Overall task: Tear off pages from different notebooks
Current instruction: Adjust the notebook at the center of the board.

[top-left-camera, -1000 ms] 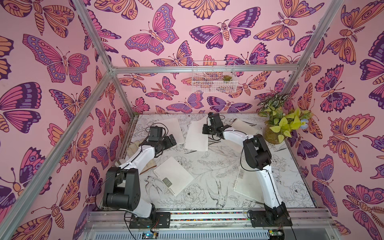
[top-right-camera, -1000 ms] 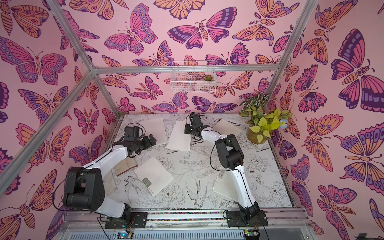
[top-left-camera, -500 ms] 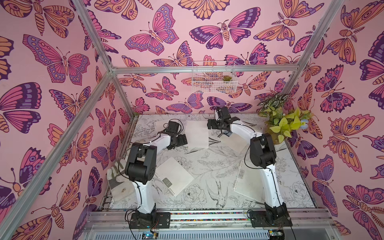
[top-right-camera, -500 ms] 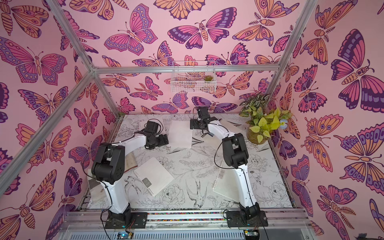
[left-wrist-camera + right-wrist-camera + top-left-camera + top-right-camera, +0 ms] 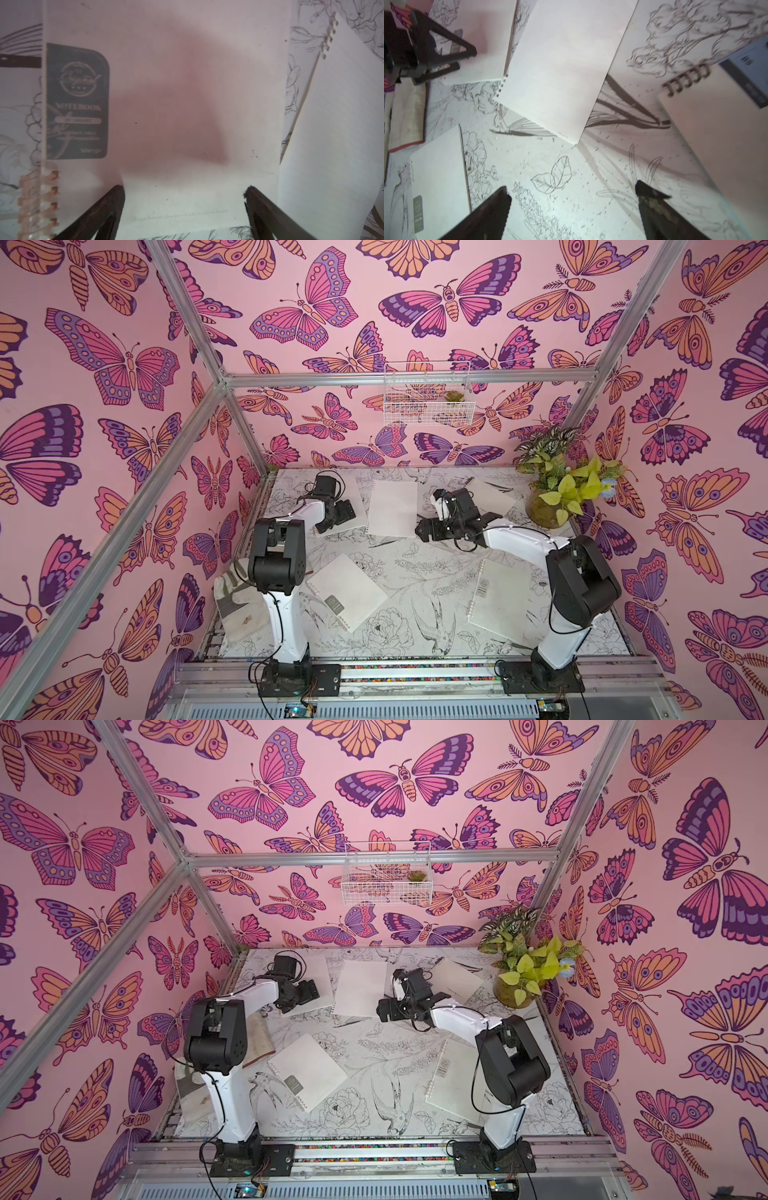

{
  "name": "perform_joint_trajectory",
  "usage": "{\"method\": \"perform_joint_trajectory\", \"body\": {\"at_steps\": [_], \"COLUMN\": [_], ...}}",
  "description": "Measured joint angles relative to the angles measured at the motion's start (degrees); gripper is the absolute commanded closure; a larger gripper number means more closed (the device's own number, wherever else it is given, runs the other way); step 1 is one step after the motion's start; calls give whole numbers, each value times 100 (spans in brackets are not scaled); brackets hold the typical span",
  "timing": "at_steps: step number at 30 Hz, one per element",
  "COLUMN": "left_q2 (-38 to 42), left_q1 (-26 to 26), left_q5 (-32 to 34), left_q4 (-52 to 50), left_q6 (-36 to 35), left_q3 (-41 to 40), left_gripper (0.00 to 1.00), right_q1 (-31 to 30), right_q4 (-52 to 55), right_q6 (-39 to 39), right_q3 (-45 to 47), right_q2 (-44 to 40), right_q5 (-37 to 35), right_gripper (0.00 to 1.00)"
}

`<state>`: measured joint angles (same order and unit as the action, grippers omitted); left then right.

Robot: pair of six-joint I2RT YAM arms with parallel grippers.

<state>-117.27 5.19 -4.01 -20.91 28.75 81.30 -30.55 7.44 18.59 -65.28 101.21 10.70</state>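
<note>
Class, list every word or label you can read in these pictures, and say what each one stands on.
"NOTEBOOK": grey-green label on the ring-bound notebook, left wrist view.
"Wengu": same label, lower corner.
Script logo and small print there: blurred.
Blue label on the black-spiral notebook: blurred.
Small labels on the near-left notebook and near-right notebook, in both top views: too small.

A counter printed with black line drawings of flowers and birds is carrying a potted plant with green and yellow-green leaves, which is standing in its far right corner. A white work glove is lying along the left edge toward the near left corner, and a flat tan thing with a reddish rim is lying just beyond it. Above the far edge a white wire basket is hanging at the aluminium frame, holding a small succulent. Pink butterfly wallpaper is covering the walls.
</note>
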Motion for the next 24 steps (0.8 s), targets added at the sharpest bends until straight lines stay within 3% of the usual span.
{"method": "perform_joint_trajectory", "body": {"at_steps": [8,12,16,24], "left_q2": [424,798,568,310], "left_q1": [17,466,822,501], "left_q5": [35,-70,-273,-332], "left_q4": [-127,-81,85,361], "left_q6": [26,116,190,240], "left_q3": [-391,-769,-778,-601], "left_gripper": [5,5,5,5], "right_q1": [-549,-560,-555,-555], "right_q4": [-413,-599,-647,-645], "right_q6": [-68,-63,-68,-72], "right_q3": [625,946,1058,1058], "right_q2": [-267,-490,-588,-588], "right_q5": [120,160,162,166], "right_gripper": [1,1,1,1]}}
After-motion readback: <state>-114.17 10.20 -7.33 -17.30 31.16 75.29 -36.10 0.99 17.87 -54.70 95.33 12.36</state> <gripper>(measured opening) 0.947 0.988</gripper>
